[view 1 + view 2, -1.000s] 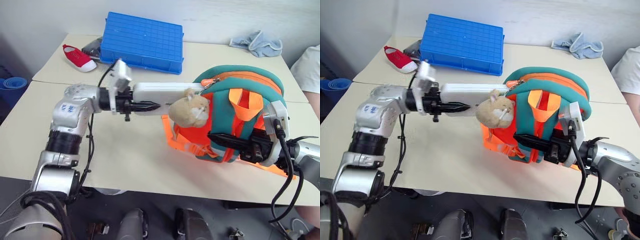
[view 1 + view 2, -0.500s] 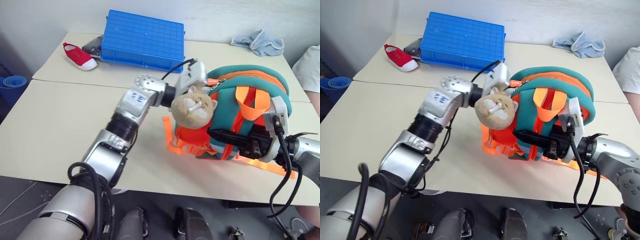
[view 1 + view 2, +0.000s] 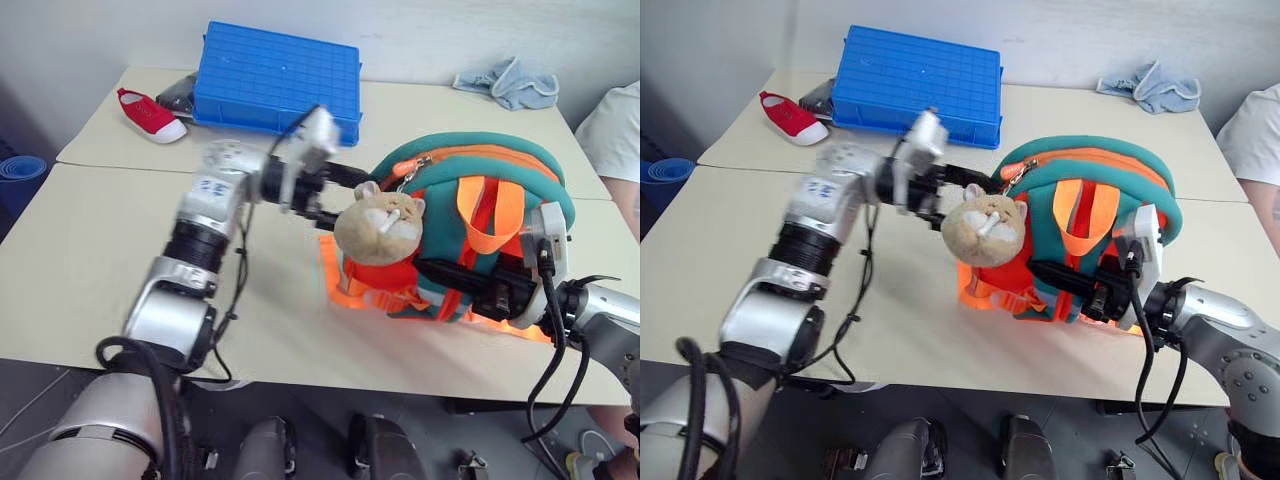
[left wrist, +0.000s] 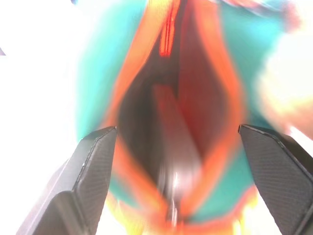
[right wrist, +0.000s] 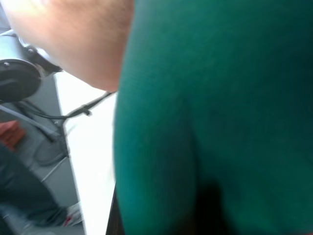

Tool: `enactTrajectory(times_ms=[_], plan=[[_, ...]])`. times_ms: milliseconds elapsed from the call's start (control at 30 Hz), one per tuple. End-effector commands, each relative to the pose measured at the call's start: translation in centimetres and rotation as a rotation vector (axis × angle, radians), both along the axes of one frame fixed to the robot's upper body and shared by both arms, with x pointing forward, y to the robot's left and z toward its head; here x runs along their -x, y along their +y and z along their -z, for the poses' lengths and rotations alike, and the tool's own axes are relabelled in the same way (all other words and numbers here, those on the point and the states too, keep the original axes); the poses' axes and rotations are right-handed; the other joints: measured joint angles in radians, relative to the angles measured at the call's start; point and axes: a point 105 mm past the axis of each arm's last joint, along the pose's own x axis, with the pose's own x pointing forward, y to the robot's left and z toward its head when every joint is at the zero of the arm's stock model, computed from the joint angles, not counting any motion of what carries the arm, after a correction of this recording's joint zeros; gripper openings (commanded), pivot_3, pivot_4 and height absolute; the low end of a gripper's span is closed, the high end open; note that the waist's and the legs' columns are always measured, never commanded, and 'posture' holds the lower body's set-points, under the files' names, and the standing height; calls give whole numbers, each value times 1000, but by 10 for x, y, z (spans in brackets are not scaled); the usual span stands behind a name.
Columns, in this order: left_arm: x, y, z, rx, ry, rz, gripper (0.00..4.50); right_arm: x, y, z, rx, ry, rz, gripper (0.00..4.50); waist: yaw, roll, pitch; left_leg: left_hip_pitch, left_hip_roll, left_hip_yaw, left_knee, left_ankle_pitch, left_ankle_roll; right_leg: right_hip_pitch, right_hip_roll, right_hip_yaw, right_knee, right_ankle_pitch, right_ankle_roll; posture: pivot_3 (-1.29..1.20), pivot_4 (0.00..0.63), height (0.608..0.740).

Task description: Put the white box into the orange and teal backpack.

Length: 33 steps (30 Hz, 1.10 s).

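Since the earlier frame the left gripper (image 3: 335, 195) has let go of the white box and drawn back from the mouth of the orange and teal backpack (image 3: 470, 235); a second ago it held the box level at the opening, half a second ago it was pushed in behind the plush toy (image 3: 378, 222). Its two black fingers (image 4: 90, 169) now stand wide apart with nothing between them, aimed at the open zip of the backpack, just beside its upper left edge. Inside the opening, in the left wrist view, a pale flat shape (image 4: 173, 142) stands on end between the orange lining walls; it is blurred, and whether it is the white box cannot be told for certain. No part of the box projects from the bag in the head views. Backpack upright near the front right of the tabletop (image 3: 90, 260), orange straps trailing on the surface, tan plush toy hanging at its front left. Right gripper (image 3: 455, 278) pressed against the lower front of the backpack, its fingers closed together on the teal and orange fabric. Behind, well apart: blue crate (image 3: 275, 75), red shoe (image 3: 148, 113) to its left, light blue cloth (image 3: 505, 82) at the far right
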Motion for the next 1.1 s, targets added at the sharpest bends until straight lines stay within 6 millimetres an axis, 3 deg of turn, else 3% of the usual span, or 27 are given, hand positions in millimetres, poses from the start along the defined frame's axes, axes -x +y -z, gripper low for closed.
enactTrajectory(times_ms=[33, 200, 433, 567, 667, 767, 867, 967, 1100], plan=[[11, 19, -1, 16, -70, 61, 4116, 2, -1, -5, 9, -46, 12, 0, 0, 0, 0, 0, 0, 0, 0, 0, 0, 0, 0, 0, 0, 0, 0, 0, 150, 740], [32, 23, -14, 145, -76, 94, 4116, 1, -2, -3, 17, -42, 18, 0, 15, 0, 0, -1, -1, -1, 2, 0, 1, 1, -1, 0, 1, 0, 0, 0, 150, 740], [70, -6, -12, 204, -88, 138, 4116, -2, -4, -4, 16, -46, 28, 0, 13, 0, 0, 0, -1, -1, 2, -1, 1, 4, 0, 3, 1, 1, 1, 0, 150, 740], [67, -29, 0, 239, -77, 75, 4116, -6, -6, -6, 8, -55, 42, 0, 14, 0, 0, 2, -1, -1, 2, 0, 1, 4, 0, 3, 1, 1, 1, 0, 150, 740], [64, -46, 9, 226, -130, 25, 3551, -8, -7, -9, -16, -66, 66, 0, 16, 0, 0, 1, -2, -1, 2, 0, 1, 4, 0, 3, 0, 1, 1, 0, 150, 740], [66, -56, 2, 267, -136, -5, 2627, -5, -6, -9, -55, -60, 75, 0, 15, 0, 0, 1, -1, -1, 2, 0, 1, 4, 0, 3, 1, 1, 1, 0, 150, 740], [71, -41, 1, 269, -125, 10, 1756, -7, -16, -16, -119, -68, 123, 0, 15, 0, 0, 1, -1, -1, 2, 0, 1, 4, 0, 3, 1, 1, 1, 0, 150, 740], [60, -10, -8, 263, -119, -33, 932, -6, -22, -13, -108, -54, 148, 0, 10, 0, 0, 2, -1, -1, 2, 0, 1, 3, 0, 3, 1, 1, 1, 0, 150, 740], [9, 54, -30, 207, -169, -310, 180, 0, -28, -5, -100, -32, 171, 0, 13, 0, 0, 2, 0, -1, 2, 1, 0, 3, 1, 2, 1, 0, 0, 0, 150, 740]])
